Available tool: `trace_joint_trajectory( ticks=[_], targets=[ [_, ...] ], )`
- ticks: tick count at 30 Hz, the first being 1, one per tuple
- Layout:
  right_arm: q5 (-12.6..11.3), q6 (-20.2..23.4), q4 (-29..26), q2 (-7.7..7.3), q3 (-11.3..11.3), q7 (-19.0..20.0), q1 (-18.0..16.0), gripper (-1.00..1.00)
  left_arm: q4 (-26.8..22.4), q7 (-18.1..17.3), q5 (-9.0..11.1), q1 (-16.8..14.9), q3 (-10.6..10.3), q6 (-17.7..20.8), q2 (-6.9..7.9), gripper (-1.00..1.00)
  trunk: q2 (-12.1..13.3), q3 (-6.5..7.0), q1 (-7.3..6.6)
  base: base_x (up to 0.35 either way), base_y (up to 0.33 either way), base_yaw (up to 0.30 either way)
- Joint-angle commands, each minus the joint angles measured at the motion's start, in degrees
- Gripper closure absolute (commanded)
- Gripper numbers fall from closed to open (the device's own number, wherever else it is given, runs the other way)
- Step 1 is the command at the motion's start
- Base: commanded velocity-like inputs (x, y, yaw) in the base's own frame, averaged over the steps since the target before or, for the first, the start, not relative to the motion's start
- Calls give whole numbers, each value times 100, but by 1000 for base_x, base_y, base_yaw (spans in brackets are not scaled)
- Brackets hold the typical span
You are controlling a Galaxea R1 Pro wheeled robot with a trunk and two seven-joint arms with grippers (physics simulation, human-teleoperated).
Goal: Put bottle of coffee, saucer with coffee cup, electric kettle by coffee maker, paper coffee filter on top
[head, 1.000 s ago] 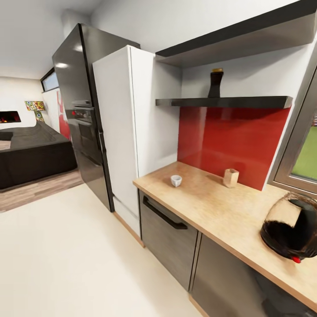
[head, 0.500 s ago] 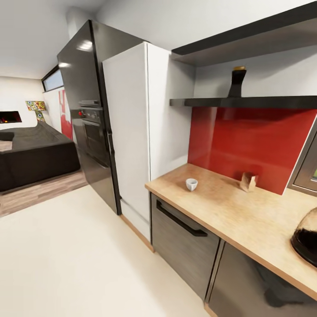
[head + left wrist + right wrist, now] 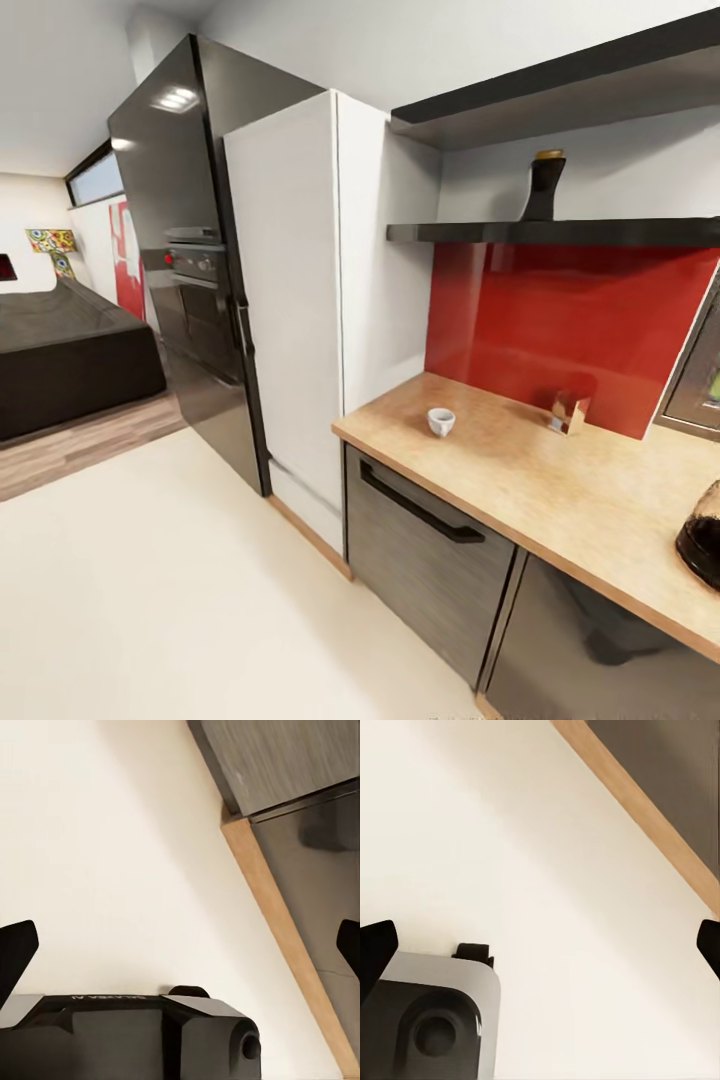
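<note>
1. Robot is in transit beside the countertop (image 3: 560, 500). Both arms hang low; each wrist camera looks down at pale floor (image 3: 112, 855) and the wooden plinth strip (image 3: 277, 937) under the cabinets.
2. Left gripper (image 3: 180, 945): fingertips spread wide to the frame edges, nothing between them. Right gripper (image 3: 540, 941): same, spread and empty.
3. Bottle (image 3: 541, 185) stands upright on the lower shelf (image 3: 560, 232), above the red backsplash, high above and ahead of both grippers.
4. Cup (image 3: 441, 421) sits on the countertop near its fridge end, well below the bottle and toward the left arm's side. Kettle (image 3: 703, 535) is cut off at the view's right edge, on the right arm's side.
5. A small tan object (image 3: 570, 411) rests by the backsplash; too blurred to identify.
6. Step in hand, as I judge it: line up for the bottle. Square the base to the counter under the shelf before raising an arm.
7. Approach the bottle level, from the front, jaws wide, closing low on the body; its narrow neck looks a poor hold.
8. Risk: the upper shelf board (image 3: 560, 95) leaves little headroom, so draw the bottle outward rather than lift it.
</note>
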Motion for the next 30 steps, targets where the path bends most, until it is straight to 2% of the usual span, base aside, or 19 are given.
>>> trace_joint_trajectory(
  ticks=[1,20,30],
  targets=[
    [42,-17,6,-3,0,1,-5,-100,7,-20,-34,-4,44,-23,1,-100,-5,-8,1,10,20,-241],
    [42,-17,6,-4,0,7,-5,-100,7,-12,-34,-4,44,-23,1,-100,-5,-8,1,2,3,-246],
    [42,-17,6,-11,-1,0,-4,-100,7,-11,-34,-4,44,-21,-1,-100,-5,-8,1,112,101,-60]
  ],
)
